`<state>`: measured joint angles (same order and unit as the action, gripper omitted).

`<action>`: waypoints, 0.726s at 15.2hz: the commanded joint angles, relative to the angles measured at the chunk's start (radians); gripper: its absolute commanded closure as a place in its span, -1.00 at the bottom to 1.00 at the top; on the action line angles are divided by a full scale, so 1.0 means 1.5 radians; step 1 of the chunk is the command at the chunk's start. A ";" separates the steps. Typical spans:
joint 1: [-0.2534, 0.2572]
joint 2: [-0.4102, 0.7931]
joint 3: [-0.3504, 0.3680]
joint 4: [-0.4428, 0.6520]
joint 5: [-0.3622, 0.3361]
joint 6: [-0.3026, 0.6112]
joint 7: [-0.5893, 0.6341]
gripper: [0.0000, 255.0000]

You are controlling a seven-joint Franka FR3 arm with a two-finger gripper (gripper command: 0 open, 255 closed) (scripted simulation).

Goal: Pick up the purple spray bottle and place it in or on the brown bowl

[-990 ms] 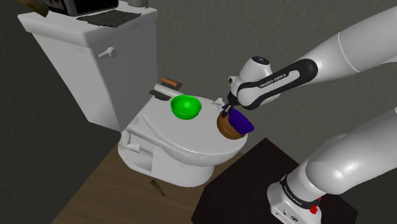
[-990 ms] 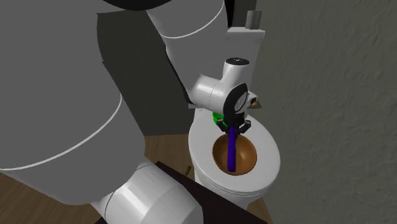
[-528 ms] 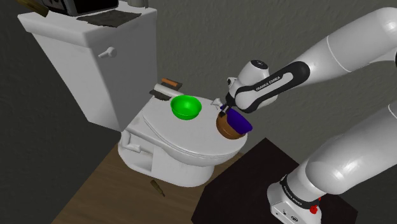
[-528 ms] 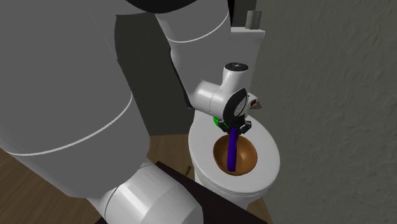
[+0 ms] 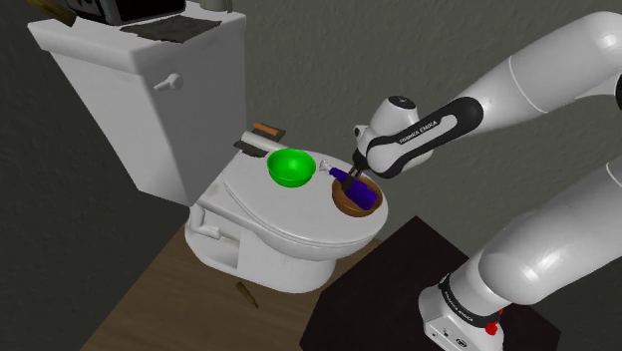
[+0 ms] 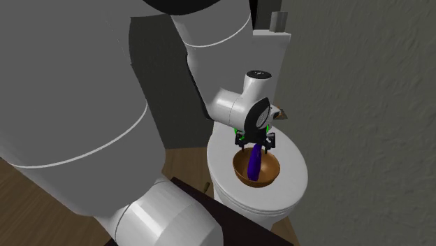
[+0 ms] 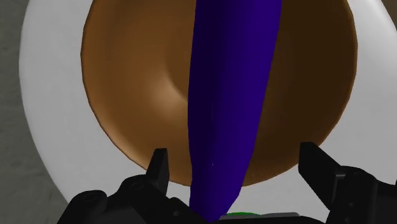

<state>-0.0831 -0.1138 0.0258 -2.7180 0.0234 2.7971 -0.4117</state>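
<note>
The purple spray bottle [image 7: 235,95] lies inside the brown bowl [image 7: 140,83] (pale nozzle end sticking out past its rim); the gripper [image 7: 236,167] hangs just above that bowl, fingers spread wide, clear of the bottle

Shoulder view: high, beside and a little behind the stand [image 5: 399,284], at middle range; looks down toward that view's upper left, across the toilet lid [image 5: 257,204] to the tank [image 5: 150,90].
Second exterior view: close behind the arm [image 6: 84,105], which covers that view's left; faces along the reach to the far wall [image 6: 363,84].
Wrist view: on the hand, very near, looking into the brown bowl [image 7: 133,89].
Shared ground: toilet lid, brown bowl and purple bottle [image 7: 232,95], in all three.
</note>
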 commanded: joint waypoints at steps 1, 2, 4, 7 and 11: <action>-0.003 -0.004 -0.007 -0.011 0.004 0.005 -0.013 -1.00; -0.003 -0.034 -0.007 -0.013 0.003 -0.023 -0.012 -1.00; -0.004 -0.090 -0.007 -0.013 0.002 -0.080 -0.012 -1.00; -0.004 -0.112 -0.007 -0.012 0.002 -0.102 -0.011 -1.00; -0.004 -0.112 -0.007 -0.011 0.002 -0.102 -0.011 -1.00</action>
<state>-0.0890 -0.2812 0.0153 -2.7355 0.0262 2.6442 -0.4289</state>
